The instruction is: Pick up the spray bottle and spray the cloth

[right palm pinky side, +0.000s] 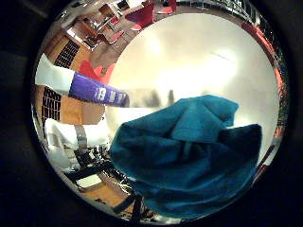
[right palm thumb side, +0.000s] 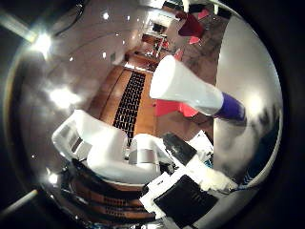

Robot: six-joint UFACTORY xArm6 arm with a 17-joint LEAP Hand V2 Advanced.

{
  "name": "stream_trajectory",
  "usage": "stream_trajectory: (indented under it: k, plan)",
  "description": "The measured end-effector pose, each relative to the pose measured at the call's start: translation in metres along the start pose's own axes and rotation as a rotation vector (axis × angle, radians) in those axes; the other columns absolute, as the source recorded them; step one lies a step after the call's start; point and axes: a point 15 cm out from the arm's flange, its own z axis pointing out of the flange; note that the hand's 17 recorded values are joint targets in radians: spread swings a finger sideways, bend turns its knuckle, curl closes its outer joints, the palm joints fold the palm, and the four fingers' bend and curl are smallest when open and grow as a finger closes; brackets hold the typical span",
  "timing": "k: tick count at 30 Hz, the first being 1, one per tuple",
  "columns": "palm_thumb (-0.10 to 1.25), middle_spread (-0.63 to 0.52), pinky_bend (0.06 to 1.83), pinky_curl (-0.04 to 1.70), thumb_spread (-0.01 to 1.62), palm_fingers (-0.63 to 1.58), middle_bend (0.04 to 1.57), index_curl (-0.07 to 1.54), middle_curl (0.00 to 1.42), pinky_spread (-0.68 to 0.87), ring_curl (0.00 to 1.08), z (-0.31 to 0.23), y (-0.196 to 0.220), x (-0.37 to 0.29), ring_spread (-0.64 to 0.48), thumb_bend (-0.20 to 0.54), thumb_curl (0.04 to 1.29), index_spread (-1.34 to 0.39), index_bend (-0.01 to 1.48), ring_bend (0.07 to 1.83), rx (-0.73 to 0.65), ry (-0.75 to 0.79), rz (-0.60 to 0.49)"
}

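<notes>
Fingers (right palm thumb side: 107, 152) of the right hand (right palm thumb side: 143, 167), white and black, lie loosely extended beside the palm and hold nothing. Spray bottle (right palm thumb side: 190, 90), white with a purple band, stands on the white table (right palm pinky side: 199, 56) just beyond the fingertips, apart from them; contact with the hand is not seen. Blue cloth (right palm pinky side: 189, 151), crumpled, lies on the same table near the bottle's base, close under the palm. Clock-face bearings cannot be fixed from these palm views. Red chairs (right palm pinky side: 142, 16) stand farther off.
</notes>
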Motion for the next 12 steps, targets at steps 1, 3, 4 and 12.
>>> stream_trajectory:
  k: [1, 3, 4, 12]
  plan:
    - [0.63, 0.1, 0.44, 0.35, 1.01, 0.13, 0.27, 0.31, 0.35, 0.42, 0.27, -0.01, -0.001, 0.002, 0.16, -0.026, 0.34, -0.23, 0.16, 0.46, 0.007, 0.006, 0.001]
    - [0.62, 0.1, 0.44, 0.34, 1.01, 0.14, 0.26, 0.3, 0.36, 0.42, 0.26, -0.031, -0.002, 0.005, 0.16, -0.026, 0.33, -0.23, 0.15, 0.45, 0.025, 0.023, 0.003]
    - [0.62, 0.1, 0.45, 0.34, 1.01, 0.14, 0.26, 0.3, 0.36, 0.42, 0.26, -0.041, -0.003, 0.007, 0.17, -0.026, 0.33, -0.23, 0.15, 0.45, 0.034, 0.03, 0.007]
    - [0.62, 0.1, 0.45, 0.32, 1.01, 0.16, 0.25, 0.29, 0.36, 0.42, 0.27, -0.108, 0.001, 0.011, 0.17, -0.027, 0.33, -0.23, 0.16, 0.44, 0.089, 0.066, 0.026]
